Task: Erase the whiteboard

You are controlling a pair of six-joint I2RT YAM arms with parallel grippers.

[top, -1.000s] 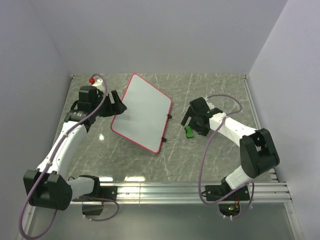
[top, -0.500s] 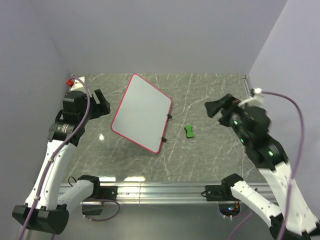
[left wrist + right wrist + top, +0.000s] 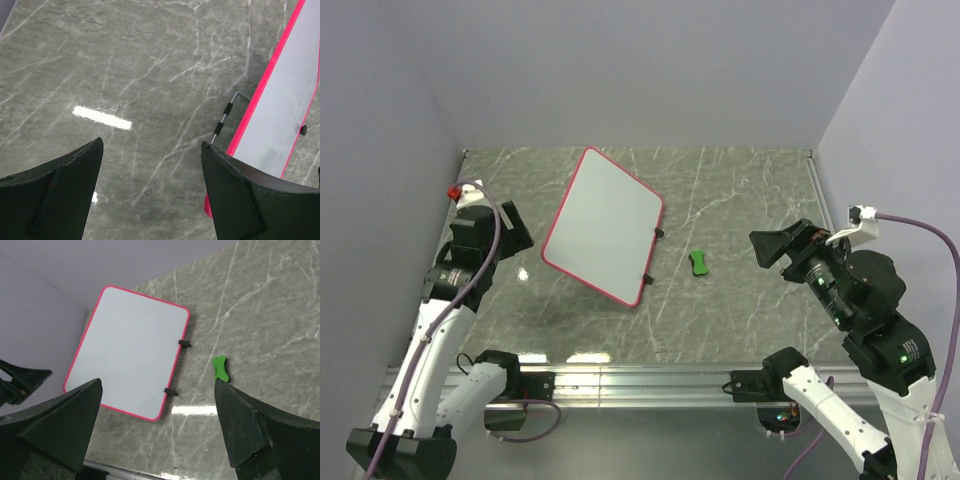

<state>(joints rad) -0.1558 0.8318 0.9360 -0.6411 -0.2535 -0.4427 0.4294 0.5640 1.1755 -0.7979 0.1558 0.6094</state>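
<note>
Both my left hand and right hand hang open and empty. The red-rimmed white rectangular whiteboard, likely stiff, light and slick, stands propped at a tilt just left of the green bone-shaped eraser and is best taken by its rim.

Soft, even overhead light reaches me on all three feeds; white glare bars streak the glossy worktop; a faint shadow pools beside the whiteboard; focus is crisp throughout.
</note>
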